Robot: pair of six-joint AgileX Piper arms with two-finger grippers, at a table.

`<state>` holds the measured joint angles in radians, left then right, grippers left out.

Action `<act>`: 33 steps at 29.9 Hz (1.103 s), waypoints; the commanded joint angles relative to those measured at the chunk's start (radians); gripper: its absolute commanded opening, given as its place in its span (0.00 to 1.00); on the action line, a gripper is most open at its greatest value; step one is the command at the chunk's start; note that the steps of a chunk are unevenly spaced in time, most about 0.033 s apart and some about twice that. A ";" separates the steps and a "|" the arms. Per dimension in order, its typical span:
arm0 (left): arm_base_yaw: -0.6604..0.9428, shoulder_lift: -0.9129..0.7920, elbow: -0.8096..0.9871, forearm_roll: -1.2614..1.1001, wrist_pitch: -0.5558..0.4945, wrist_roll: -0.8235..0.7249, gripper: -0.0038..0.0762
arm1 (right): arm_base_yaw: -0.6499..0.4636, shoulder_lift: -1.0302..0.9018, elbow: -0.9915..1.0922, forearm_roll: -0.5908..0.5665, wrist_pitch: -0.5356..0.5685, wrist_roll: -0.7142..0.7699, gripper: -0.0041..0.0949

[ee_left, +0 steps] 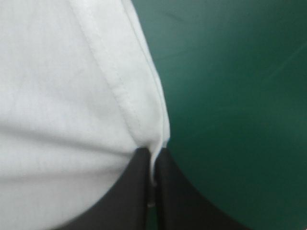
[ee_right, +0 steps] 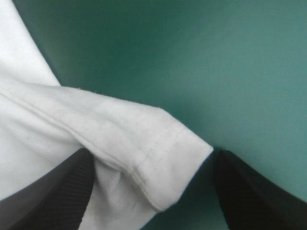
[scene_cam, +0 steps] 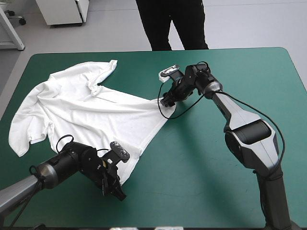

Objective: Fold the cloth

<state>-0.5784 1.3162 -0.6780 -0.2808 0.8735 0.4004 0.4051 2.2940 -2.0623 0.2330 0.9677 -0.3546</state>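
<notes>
Item: T-shirt (scene_cam: 86,108), white, short-sleeved, opened out and mostly flat, with some wrinkles
Location: left half of the teal-green bench (scene_cam: 225,201), reaching from near the left edge to about the middle
Lay of garment: one sleeve toward the left edge; the other sleeve bunched and turned over near the far edge; the hem runs slantwise from the bench's middle to the near left
Left arm: left gripper (scene_cam: 115,191) low at the near end of the hem, close to the near edge of the bench
Left fingers (ee_left: 177,201): black, clenched in one pointed arch, a thin fold of the stitched hem pinched between them
Right arm: right gripper (scene_cam: 165,101) at the far end of the hem, about mid-bench
Right fingers (ee_right: 53,191): black, released and standing well apart; the hem corner lies between them on the bench, doubled over, not pinched
Cloth at left grip: rises slightly off the bench toward the fingers
</notes>
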 commanded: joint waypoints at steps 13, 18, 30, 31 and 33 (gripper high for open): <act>-0.007 -0.010 -0.007 -0.044 0.012 -0.025 0.04 | -0.005 -0.003 -0.017 0.042 0.018 -0.016 0.02; -0.007 -0.040 -0.061 -0.014 0.030 -0.097 0.04 | -0.005 -0.030 -0.017 0.034 0.045 -0.003 0.02; -0.007 -0.220 -0.561 0.223 0.107 -0.306 0.04 | -0.068 -0.350 -0.017 -0.016 0.093 0.076 0.02; -0.007 -0.219 -0.600 0.237 0.108 -0.306 0.04 | -0.075 -0.388 -0.017 -0.018 0.093 0.076 0.02; -0.007 -0.219 -0.694 0.273 0.099 -0.306 0.04 | -0.088 -0.455 -0.017 -0.018 0.093 0.084 0.02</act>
<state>-0.5784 1.1205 -1.2381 -0.0443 1.0126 0.1092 0.3426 1.9974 -2.0518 0.2169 1.0843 -0.2834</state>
